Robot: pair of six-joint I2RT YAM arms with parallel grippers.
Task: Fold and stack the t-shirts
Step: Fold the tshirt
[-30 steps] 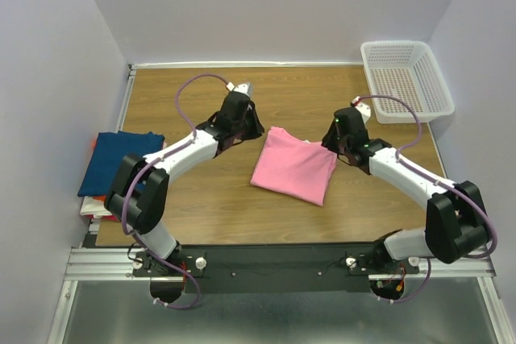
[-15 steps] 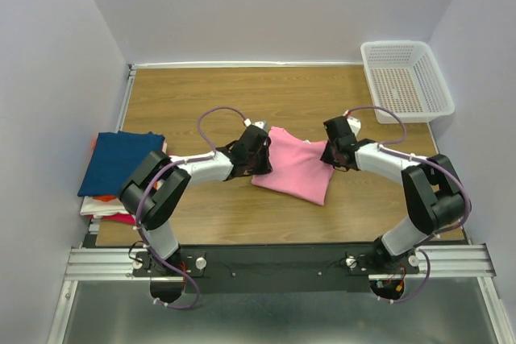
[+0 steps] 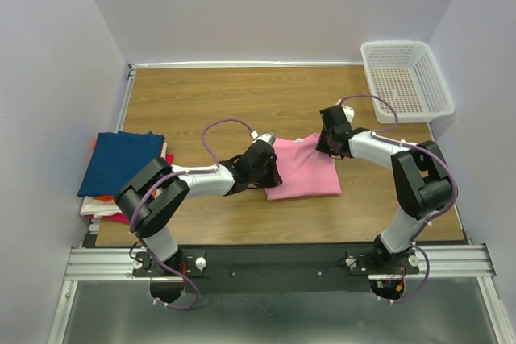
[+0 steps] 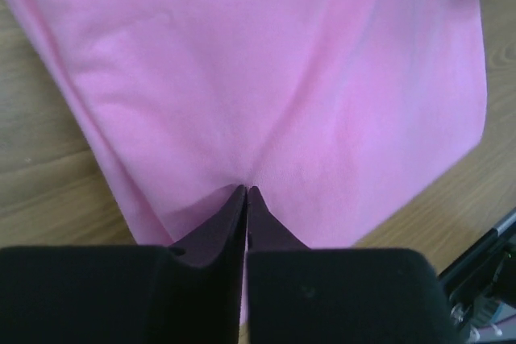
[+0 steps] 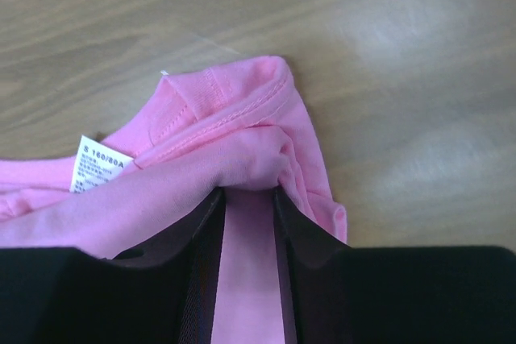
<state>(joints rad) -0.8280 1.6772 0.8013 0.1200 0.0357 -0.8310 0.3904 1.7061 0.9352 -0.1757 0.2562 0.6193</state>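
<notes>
A bright pink t-shirt (image 3: pixel 310 171) lies folded in a rough square in the middle of the table. My left gripper (image 3: pixel 272 168) sits low at its left edge. In the left wrist view its jaws (image 4: pixel 246 191) are pressed together on the pink cloth (image 4: pixel 306 78), with creases running out from the tips. My right gripper (image 3: pixel 329 141) is at the shirt's far right corner. In the right wrist view it (image 5: pixel 250 191) is partly open on a thick bunched fold by the collar (image 5: pixel 210 110), next to the white size label (image 5: pixel 101 168). More t-shirts are stacked at the left edge, a dark blue one (image 3: pixel 121 163) on top.
A white mesh basket (image 3: pixel 405 43) stands at the back right corner. Red and orange cloth (image 3: pixel 101 207) shows under the dark blue shirt. Pale walls close in the wooden table (image 3: pixel 210 102) on three sides.
Both grippers came down onto the pink shirt. The left one moved right and nearer; the shirt has turned and now lies squarer, a little nearer.
</notes>
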